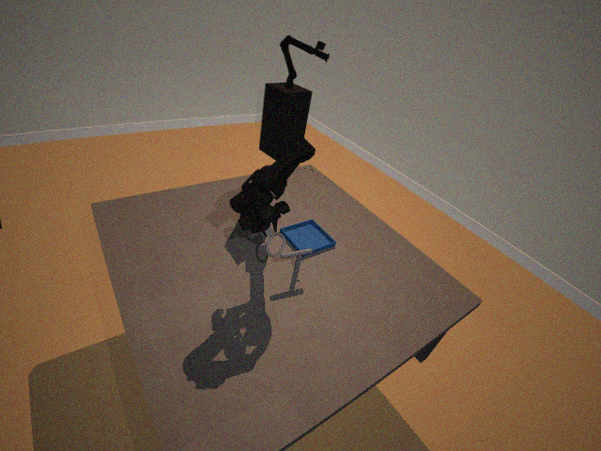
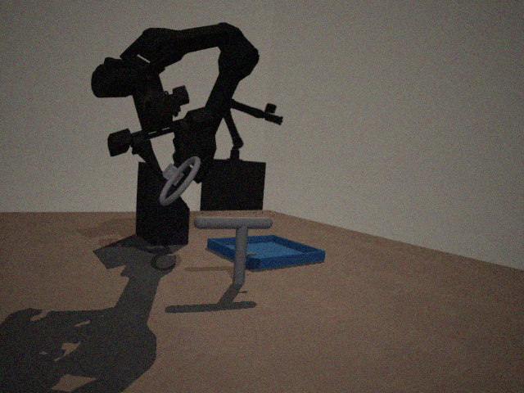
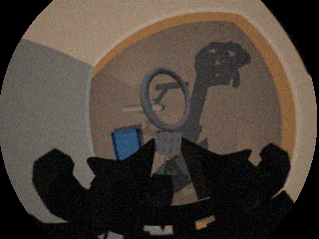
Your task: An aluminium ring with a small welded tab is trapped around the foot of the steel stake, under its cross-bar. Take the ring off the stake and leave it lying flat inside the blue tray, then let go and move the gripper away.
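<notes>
Exterior view | fingers [image 2: 160, 171] closed on tab [image 2: 171, 172] [image 3: 168, 143] of tilted aluminium ring [image 1: 275, 234] [image 2: 164, 195] [image 3: 145, 95] | ring off steel stake [image 1: 295, 273] [image 2: 241, 254], above table [image 1: 363, 310] [image 2: 359, 321] [image 3: 130, 85] | blue tray [image 1: 310, 237] [image 2: 291, 255] [image 3: 128, 144] behind stake

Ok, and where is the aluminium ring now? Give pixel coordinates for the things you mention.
In the exterior view, the ring [image 1: 268, 245] [image 2: 163, 196] [image 3: 145, 95] hangs tilted from the fingers, above and left of the stake's cross-bar [image 1: 297, 253] [image 2: 232, 223] [image 3: 134, 108].

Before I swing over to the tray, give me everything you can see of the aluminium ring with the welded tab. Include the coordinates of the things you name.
The plain grey, metallic-looking round ring [image 1: 268, 245] [image 2: 162, 196] [image 3: 145, 95] has a small blocky tab [image 2: 169, 170] [image 3: 168, 143] at its rim. The black parallel-jaw gripper [image 2: 182, 176] [image 3: 167, 141] is shut on that tab. The ring hangs steeply tilted in the air, off the steel stake and outside the blue tray, with nothing else seen touching it.
</notes>
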`<state>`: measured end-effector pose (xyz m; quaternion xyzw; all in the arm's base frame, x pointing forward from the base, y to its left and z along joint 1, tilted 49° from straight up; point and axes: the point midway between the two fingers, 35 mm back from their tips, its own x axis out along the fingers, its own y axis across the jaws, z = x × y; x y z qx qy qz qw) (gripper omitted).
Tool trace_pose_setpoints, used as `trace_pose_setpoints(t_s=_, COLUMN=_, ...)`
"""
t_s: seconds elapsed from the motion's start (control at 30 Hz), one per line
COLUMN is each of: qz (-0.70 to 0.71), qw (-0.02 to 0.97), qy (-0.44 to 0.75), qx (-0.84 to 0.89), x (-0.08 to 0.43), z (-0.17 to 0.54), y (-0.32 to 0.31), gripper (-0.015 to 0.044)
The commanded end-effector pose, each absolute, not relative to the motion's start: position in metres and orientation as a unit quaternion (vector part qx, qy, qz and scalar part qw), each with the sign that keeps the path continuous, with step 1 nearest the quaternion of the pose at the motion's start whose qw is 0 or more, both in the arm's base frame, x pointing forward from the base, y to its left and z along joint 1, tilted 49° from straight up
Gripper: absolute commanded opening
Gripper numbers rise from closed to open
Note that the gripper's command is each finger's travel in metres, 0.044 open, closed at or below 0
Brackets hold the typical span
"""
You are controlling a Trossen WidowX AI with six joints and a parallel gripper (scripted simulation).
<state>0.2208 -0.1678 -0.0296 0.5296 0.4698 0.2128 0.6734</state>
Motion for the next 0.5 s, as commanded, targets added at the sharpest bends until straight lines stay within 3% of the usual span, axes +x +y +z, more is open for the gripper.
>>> trace_pose_setpoints(t_s=0.0, qz=0.212, qw=0.677, qy=0.469, qx=0.527, x=0.225, z=-0.029, y=-0.173, gripper=0.0)
trace_pose_setpoints(t_s=0.47, qz=0.211, qw=0.677, qy=0.469, qx=0.526, x=0.246, z=-0.032, y=-0.183, gripper=0.0)
